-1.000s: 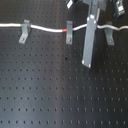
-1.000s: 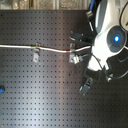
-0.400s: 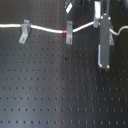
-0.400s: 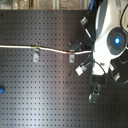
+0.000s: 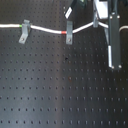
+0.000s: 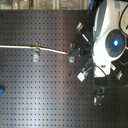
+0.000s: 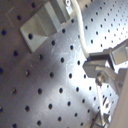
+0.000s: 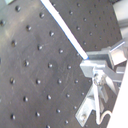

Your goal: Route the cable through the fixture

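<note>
End effector point(image 5: 96, 23) at about 1 o'clock in the first exterior view, hanging below the white arm point(image 6: 111, 40) and clamped on the cable point(image 5: 45, 29) at its near end, fingers pressed together on the cord. In the first wrist view, metal fingers point(image 7: 102, 64) meeting on the white cord point(image 7: 81, 35), which runs straight off from the fingers over the counter; in the second wrist view, the same cord point(image 8: 62, 27) curving away from the fingers point(image 8: 100, 60) past a clip. Outward from the grasp in the first exterior view, cable dipping toward 9 o'clock to a grey clip point(image 5: 69, 34), red band point(image 5: 63, 32) lying just beside that clip on its 9 o'clock side. Farther along, cord passing a second clip point(image 5: 24, 33) with green band point(image 5: 20, 23) touching its top, then leaving the frame at 9 o'clock. In the second exterior view, cable point(image 6: 20, 47) stretched from 9 o'clock across to a clip point(image 6: 36, 52) and on to another clip point(image 6: 73, 51) near the arm, green and red bands faint there. Tall grey bar point(image 5: 114, 42) standing at 3 o'clock of the grasp in the first exterior view, part of the gripper. Small blue thing point(image 6: 2, 90) at the 8 o'clock edge of the second exterior view, well apart from everything. Black perforated counter point(image 5: 60, 90) under all.
</note>
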### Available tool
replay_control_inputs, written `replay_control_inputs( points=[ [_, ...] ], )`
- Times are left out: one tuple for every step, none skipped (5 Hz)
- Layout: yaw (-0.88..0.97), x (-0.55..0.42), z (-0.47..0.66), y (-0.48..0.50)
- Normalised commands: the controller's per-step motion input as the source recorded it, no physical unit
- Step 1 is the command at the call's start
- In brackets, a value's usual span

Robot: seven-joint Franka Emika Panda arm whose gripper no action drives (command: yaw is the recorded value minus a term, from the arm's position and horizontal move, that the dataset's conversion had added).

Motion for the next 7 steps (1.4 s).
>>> replay_control_inputs(
  points=[
    [-0.67,-0.027,-0.14,0.280],
    [-0.61,0.054,-0.02,0.178],
    [-0.41,0.341,0.07,-0.013],
    [-0.45,0.303,0.00,-0.222],
    [-0.18,0.046,-0.04,0.023],
    [-0.03,-0.124,0.25,0.161],
    [0.00,-0.162,0.51,0.181]
  ],
)
